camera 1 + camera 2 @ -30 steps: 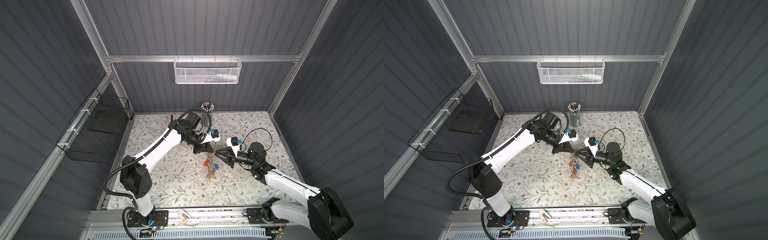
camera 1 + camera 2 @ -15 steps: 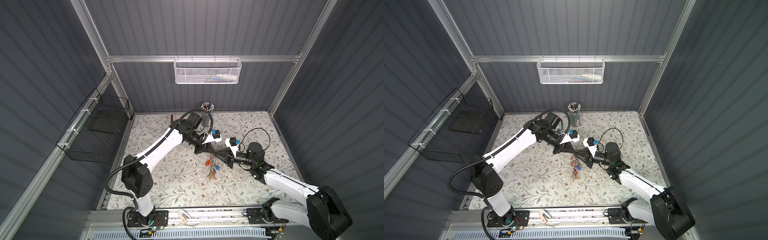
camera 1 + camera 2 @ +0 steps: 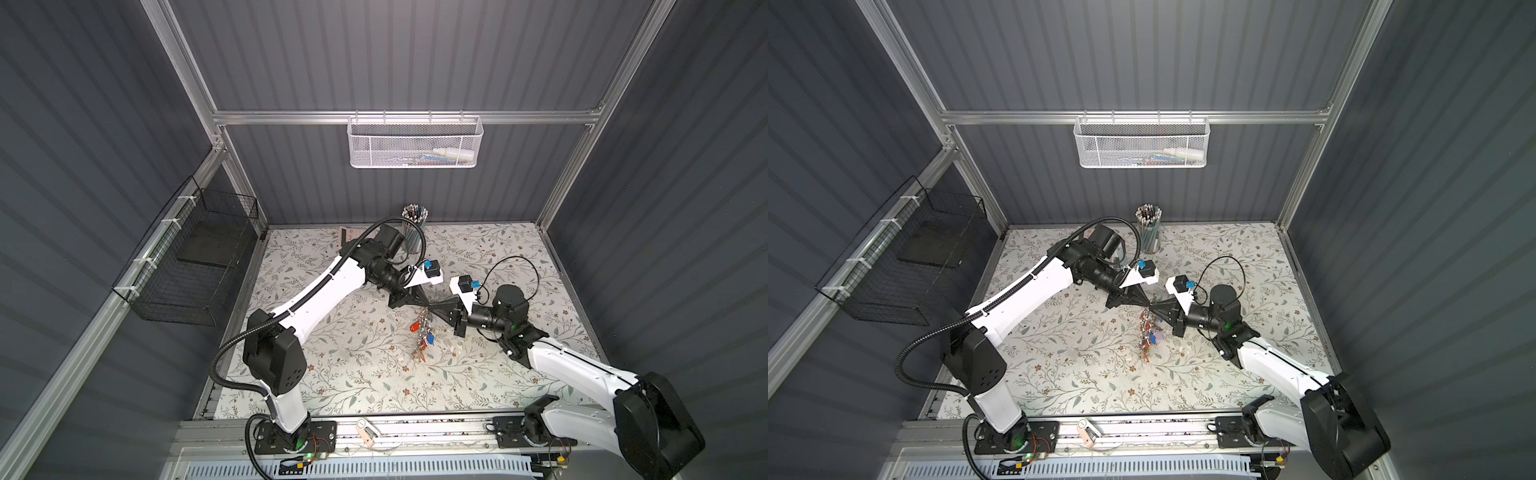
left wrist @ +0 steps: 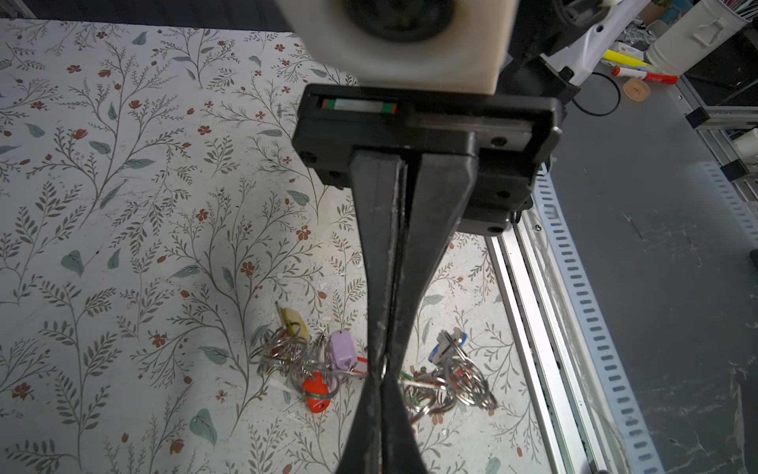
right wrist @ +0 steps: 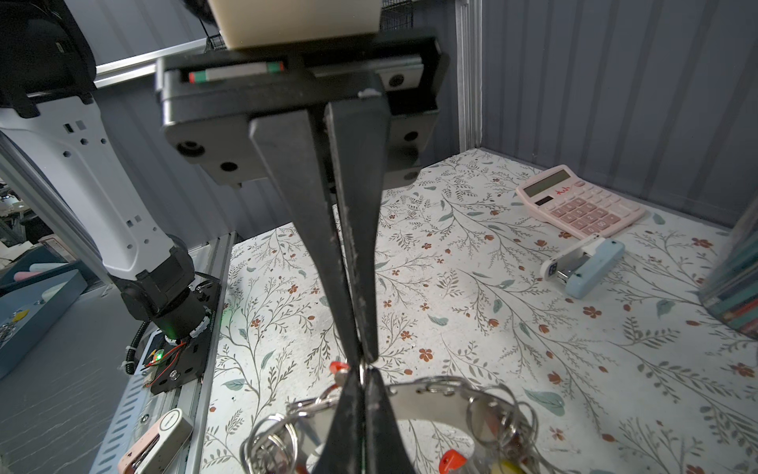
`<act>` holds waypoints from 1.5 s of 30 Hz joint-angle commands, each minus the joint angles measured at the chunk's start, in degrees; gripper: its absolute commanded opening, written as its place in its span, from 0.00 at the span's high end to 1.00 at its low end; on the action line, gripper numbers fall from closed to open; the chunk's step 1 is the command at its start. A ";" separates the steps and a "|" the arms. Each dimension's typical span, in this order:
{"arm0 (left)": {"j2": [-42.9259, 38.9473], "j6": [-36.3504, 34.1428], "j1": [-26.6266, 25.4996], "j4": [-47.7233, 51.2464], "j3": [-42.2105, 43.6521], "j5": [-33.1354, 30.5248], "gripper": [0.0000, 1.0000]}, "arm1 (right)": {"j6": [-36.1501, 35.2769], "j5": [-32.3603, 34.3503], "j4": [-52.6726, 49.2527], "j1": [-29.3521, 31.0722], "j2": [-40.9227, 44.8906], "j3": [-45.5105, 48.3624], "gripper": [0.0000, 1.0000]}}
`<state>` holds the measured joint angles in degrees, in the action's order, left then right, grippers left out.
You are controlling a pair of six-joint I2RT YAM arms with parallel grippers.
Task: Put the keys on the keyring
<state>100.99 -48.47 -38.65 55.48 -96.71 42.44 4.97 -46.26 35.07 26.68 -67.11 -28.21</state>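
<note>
The keyring (image 5: pixel 426 404), a flat grey metal band, hangs in the air over the middle of the table, with several keys (image 3: pixel 422 334) (image 3: pixel 1150 336) dangling from it by small split rings. Lilac (image 4: pixel 343 351), red-orange (image 4: pixel 315 390), yellow (image 4: pixel 293 322) and blue (image 4: pixel 447 349) tags show among them. My left gripper (image 3: pixel 427 304) (image 3: pixel 1147 304) (image 4: pixel 383 379) and right gripper (image 3: pixel 435 309) (image 3: pixel 1155 309) (image 5: pixel 363 375) meet tip to tip. Each is shut on the keyring's rim, from opposite sides.
A pink calculator (image 5: pixel 578 201) and a pale blue stapler (image 5: pixel 582 262) lie near the back left corner. A pen cup (image 3: pixel 413 228) stands at the back wall. A pink stapler rests on the front rail. A black wire basket (image 3: pixel 187 266) hangs on the left wall.
My right gripper's jaws have closed onto the keyring. The left gripper stays shut on it, and both arms have hardly moved.
</note>
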 commanded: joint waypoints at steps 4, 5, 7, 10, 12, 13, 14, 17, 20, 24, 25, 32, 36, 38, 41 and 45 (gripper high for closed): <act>-2.78 5.11 0.17 -5.30 0.69 2.57 0.75 | 0.37 1.03 1.20 0.20 1.71 -0.16 1.00; -3.75 7.26 0.49 -7.72 1.65 2.77 0.70 | 0.29 1.08 1.24 0.25 1.87 -0.18 1.00; -6.07 11.91 1.37 -13.38 4.32 3.33 0.60 | 0.37 1.08 1.46 0.17 2.17 0.01 1.00; -10.91 21.69 2.98 -25.89 11.49 3.14 0.47 | 0.56 1.16 2.14 0.26 2.50 0.29 1.00; -14.34 28.32 3.67 -33.16 17.77 2.70 0.41 | 0.69 1.26 2.93 0.26 2.67 0.62 1.00; -15.77 30.98 3.97 -35.74 20.23 2.22 0.39 | 0.80 1.34 3.53 0.24 2.61 0.78 1.00; -17.27 34.76 4.16 -39.25 22.85 1.48 0.37 | 0.92 1.43 4.16 0.31 2.63 0.99 1.00; -20.23 43.16 4.38 -45.37 29.84 1.98 0.29 | 1.24 1.11 5.41 0.30 2.63 1.40 1.00; -21.05 50.29 4.53 -50.21 35.19 3.02 0.26 | 1.62 0.48 6.43 0.28 2.69 1.52 1.00; -19.35 56.95 4.55 -53.90 38.16 5.56 0.26 | 2.07 -0.04 7.18 0.30 2.61 1.71 1.00; -18.95 57.76 4.55 -54.27 38.39 5.96 0.26 | 2.09 -0.10 7.29 0.28 2.60 1.74 1.00; -17.56 62.26 4.55 -57.88 39.34 6.70 0.30 | 2.31 -0.17 7.67 0.39 2.33 1.71 1.00; -16.52 61.71 4.55 -57.08 39.36 8.83 0.43 | 2.32 -0.15 7.77 0.31 2.24 1.65 1.00; -16.35 61.36 4.60 -57.04 39.58 9.74 0.49 | 2.23 -0.08 7.76 0.37 2.26 1.63 1.00; -16.35 60.25 4.56 -56.50 39.79 12.05 0.56 | 2.18 0.03 7.81 0.31 1.91 1.58 1.00; -16.33 59.21 4.56 -55.74 39.92 13.23 0.64 | 2.40 0.03 8.09 0.30 1.78 1.64 1.00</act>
<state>84.29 12.10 -34.13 -0.91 -57.47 52.58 7.07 -45.23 39.13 26.83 -65.73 -26.46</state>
